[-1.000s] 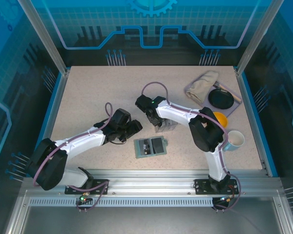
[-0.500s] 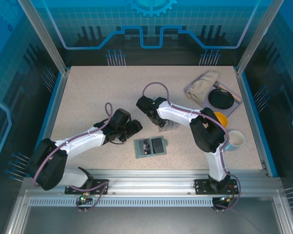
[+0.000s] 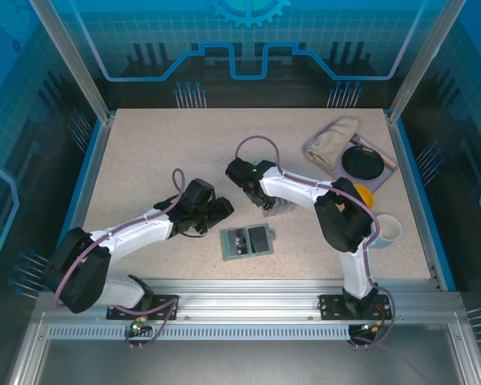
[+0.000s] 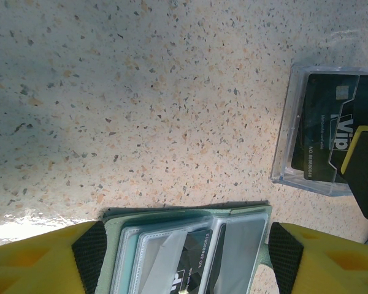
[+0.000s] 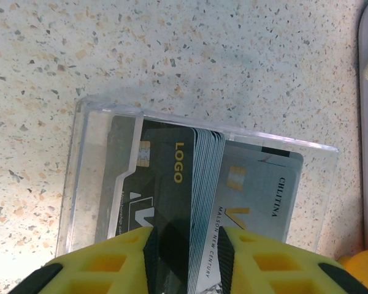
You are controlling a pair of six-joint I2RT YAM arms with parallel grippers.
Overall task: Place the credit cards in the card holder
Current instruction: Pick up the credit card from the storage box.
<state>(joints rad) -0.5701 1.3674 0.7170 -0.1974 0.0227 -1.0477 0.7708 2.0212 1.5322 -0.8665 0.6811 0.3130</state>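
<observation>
Listing items from left of frame to right, overhead view unless noted.

1. Left claw (image 3: 216,212): resting low over the worktop (image 3: 144,152), left of centre, and unmoved over the last second. In its wrist view the yellow fingers (image 4: 37,260) are spread wide, grip nothing and straddle one edge of item 2.

2. Card holder (image 3: 247,241): lying open and flat at lower centre, in the same place as a second ago. One dark card already sits in a clear pocket (print too blurred to read).

3. Clear box (image 3: 279,207): at centre, just above the holder and apart from it. It contains the credit cards (image 5: 205,184), a stack tipped on edge.

4. Right claw (image 5: 187,257): over the box, with its pads part open and still closing, not yet gripping the stack.
   - Change: its wrist has crept slightly toward upper right within the second, and the box seems nudged with it.
   - Judgement: the pick is under way but no card is lifted clear, so the transfer to the holder lies ahead.

5. Legible writing:
   - The dark card reads "LOGO" in yellow, and "VIP" in the left wrist view.
   - The grey card reads "CILITNA" and "MALSON NEW CENTURY".
</observation>
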